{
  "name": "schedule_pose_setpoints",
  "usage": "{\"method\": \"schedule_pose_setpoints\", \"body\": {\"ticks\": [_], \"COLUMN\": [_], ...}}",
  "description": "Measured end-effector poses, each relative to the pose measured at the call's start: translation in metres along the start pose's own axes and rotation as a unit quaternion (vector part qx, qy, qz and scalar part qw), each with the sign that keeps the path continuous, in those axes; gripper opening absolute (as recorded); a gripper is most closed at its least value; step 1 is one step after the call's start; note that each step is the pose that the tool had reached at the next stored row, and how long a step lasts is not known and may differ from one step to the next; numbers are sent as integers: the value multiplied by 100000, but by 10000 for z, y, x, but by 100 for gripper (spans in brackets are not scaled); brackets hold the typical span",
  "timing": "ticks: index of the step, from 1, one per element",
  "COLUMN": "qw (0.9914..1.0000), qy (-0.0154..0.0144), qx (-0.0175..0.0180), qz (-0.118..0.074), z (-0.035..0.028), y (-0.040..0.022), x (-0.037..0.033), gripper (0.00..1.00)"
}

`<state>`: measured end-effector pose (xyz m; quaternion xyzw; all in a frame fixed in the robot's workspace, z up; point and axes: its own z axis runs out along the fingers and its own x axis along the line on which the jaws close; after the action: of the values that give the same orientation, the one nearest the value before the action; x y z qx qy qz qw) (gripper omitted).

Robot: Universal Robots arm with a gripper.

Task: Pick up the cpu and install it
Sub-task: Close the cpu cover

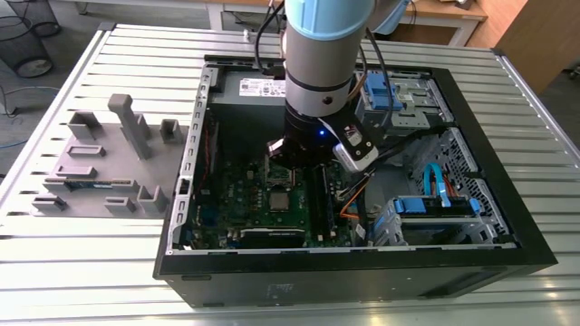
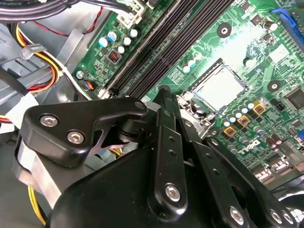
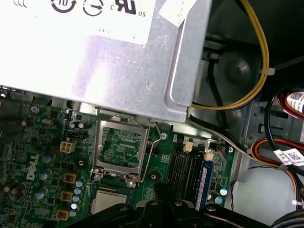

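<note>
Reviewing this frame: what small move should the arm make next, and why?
Probably a short straight lift of the gripper. The cpu already seems to lie flat in its socket on the motherboard, with the load plate hinged open beside it; the gripper hangs close above, so a sideways move might catch the plate.

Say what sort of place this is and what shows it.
Probably a robotics lab or workshop: a robot arm reaches into an open computer case lying on a slatted metal table, with a grey parts holder beside it.

arm (image 1: 317, 54): near vertical | hand (image 1: 292, 156): points straight down, hangs low
</note>
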<state>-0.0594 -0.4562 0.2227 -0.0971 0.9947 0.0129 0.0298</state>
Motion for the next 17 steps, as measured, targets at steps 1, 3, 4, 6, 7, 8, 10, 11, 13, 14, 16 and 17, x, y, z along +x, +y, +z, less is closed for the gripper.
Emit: {"method": "schedule_pose_setpoints", "body": {"ticks": [1, 3, 4, 6, 7, 8, 10, 11, 13, 14, 16, 17], "qw": [100000, 100000, 100000, 100000, 100000, 100000, 100000, 100000, 100000, 100000, 100000, 100000], "qy": [0, 1, 0, -2, -10, -7, -8, -7, -9, -7, -5, -6], "qx": [-7, -4, -10, -14, -30, -40, -42, -43, -48, -48, -44, -44], "qz": [-38, -34, -35, -35, -35, -55, -66, -71, -87, -94, -88, -89], "z": [0, 0, 1, 1, 2, 4, 9, 12, 19, 23, 27, 31], "y": [0, 0, 0, 1, 3, 19, 42, 59, 91, 99, 113, 121], "x": [0, 1, 1, 1, 0, -8, -18, -24, -36, -44, -59, -67], "gripper": [11, 11, 11, 11, 11, 11, 11, 11, 11, 11, 11, 11]}}
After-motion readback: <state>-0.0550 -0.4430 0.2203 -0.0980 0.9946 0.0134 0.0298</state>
